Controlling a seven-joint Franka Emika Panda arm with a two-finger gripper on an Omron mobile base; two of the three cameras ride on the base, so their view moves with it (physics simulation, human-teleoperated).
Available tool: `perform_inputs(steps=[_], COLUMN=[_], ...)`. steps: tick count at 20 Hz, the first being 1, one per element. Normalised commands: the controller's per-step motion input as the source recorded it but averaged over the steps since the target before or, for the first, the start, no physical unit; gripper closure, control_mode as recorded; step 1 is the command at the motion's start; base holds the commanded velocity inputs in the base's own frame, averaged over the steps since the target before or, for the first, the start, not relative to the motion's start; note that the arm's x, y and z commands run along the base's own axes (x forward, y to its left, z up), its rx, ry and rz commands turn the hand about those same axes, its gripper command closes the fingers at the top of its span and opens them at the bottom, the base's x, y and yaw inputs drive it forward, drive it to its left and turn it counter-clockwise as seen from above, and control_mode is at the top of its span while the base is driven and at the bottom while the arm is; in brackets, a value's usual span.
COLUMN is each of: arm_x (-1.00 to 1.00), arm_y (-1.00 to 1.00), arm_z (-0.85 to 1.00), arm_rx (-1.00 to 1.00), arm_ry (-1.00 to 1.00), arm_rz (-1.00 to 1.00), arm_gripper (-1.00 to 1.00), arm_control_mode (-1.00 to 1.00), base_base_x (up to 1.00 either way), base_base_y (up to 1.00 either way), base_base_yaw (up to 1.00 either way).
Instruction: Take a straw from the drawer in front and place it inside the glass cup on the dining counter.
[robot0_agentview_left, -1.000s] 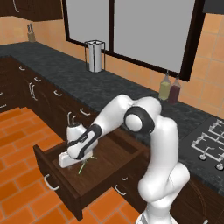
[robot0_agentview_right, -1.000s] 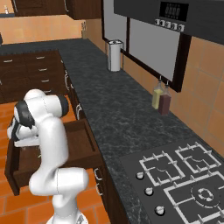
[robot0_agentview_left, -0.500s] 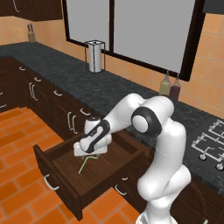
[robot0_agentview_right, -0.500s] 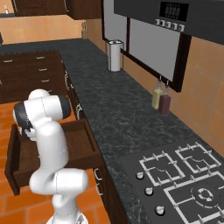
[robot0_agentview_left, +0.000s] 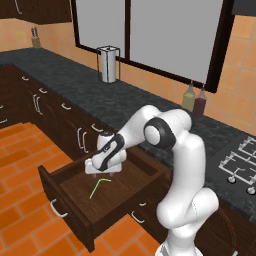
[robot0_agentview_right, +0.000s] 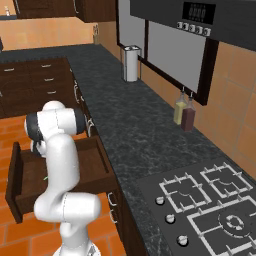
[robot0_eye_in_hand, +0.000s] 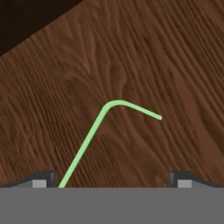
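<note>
The dark-brown drawer (robot0_agentview_left: 65, 197) stands pulled out below the black worktop, seen from the side in the right base view as the drawer (robot0_agentview_right: 19, 175). The light-green straw (robot0_agentview_left: 98, 186) lies flat on its wooden floor. My gripper (robot0_agentview_left: 102, 170) hangs just above the drawer floor, close behind the straw, pointing down. In the hand view the straw (robot0_eye_in_hand: 94, 135) runs from beside the left fingertip up to its bend, between the spread fingertips (robot0_eye_in_hand: 41, 178); the gripper (robot0_eye_in_hand: 111, 179) is open and holds nothing. The glass cup and the dining counter are out of view.
The black speckled worktop (robot0_agentview_left: 130, 107) carries a metal canister (robot0_agentview_left: 108, 63) and two bottles (robot0_agentview_left: 195, 100) under the window. A stove (robot0_agentview_left: 240, 160) lies to the right. Orange tiled floor (robot0_agentview_left: 20, 150) spreads in front of the drawer, with cabinet doors (robot0_agentview_left: 35, 102) to the left.
The hand has shifted rightward along the drawer, from its left front part to a spot just behind the straw. The straw and drawer have not moved.
</note>
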Motion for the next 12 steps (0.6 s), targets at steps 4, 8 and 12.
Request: perform_inputs(steps=[4,8,12], arm_x=[0.13,0.17,0.1], arm_y=[0.04,0.01,0.05], arm_z=[-0.19,-0.23,-0.2], arm_rx=[-0.02,-0.03,-0.02], arm_ry=[0.0,0.0,0.0], arm_rz=[-0.13,-0.15,-0.12], arm_gripper=[-1.0,-1.0,-1.0], arm_control_mode=[-1.0,-1.0,-1.0], base_base_x=[0.0,0.0,0.0], base_base_y=[0.0,0.0,0.0], base_base_yaw=[0.0,0.0,0.0])
